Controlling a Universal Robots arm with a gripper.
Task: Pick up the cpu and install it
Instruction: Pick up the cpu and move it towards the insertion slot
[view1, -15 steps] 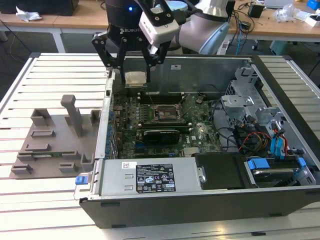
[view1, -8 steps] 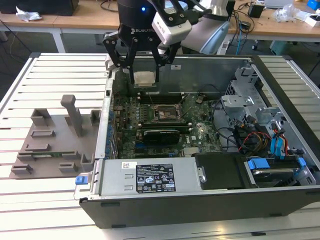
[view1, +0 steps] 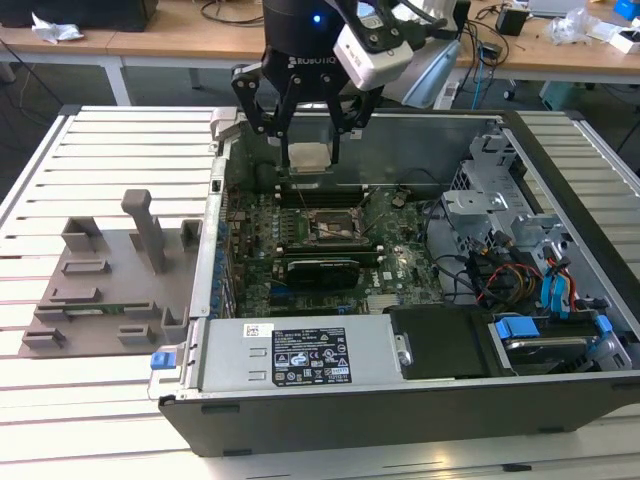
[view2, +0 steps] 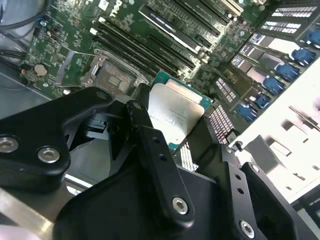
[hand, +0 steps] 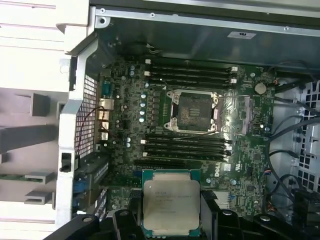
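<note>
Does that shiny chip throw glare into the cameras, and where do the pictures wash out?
In the second wrist view the cpu gleams white on top; in the first wrist view it looks evenly lit, while the slatted table beside the case bleaches out.

- Pale slatted metal desk (view1: 110, 400) spans the lower frame in the exterior view.
- Wooden desks (view1: 170, 40) with white legs run along the top edge.
- Dark grey floor (view1: 50, 85) beneath them, upper left.

Exterior view: you have cpu (view1: 308, 156) in gripper (view1: 309, 162), 12 o'clock of socket (view1: 328, 228) inside case (view1: 400, 415); fixture plate (view1: 100, 275) 9 o'clock of case.
</note>
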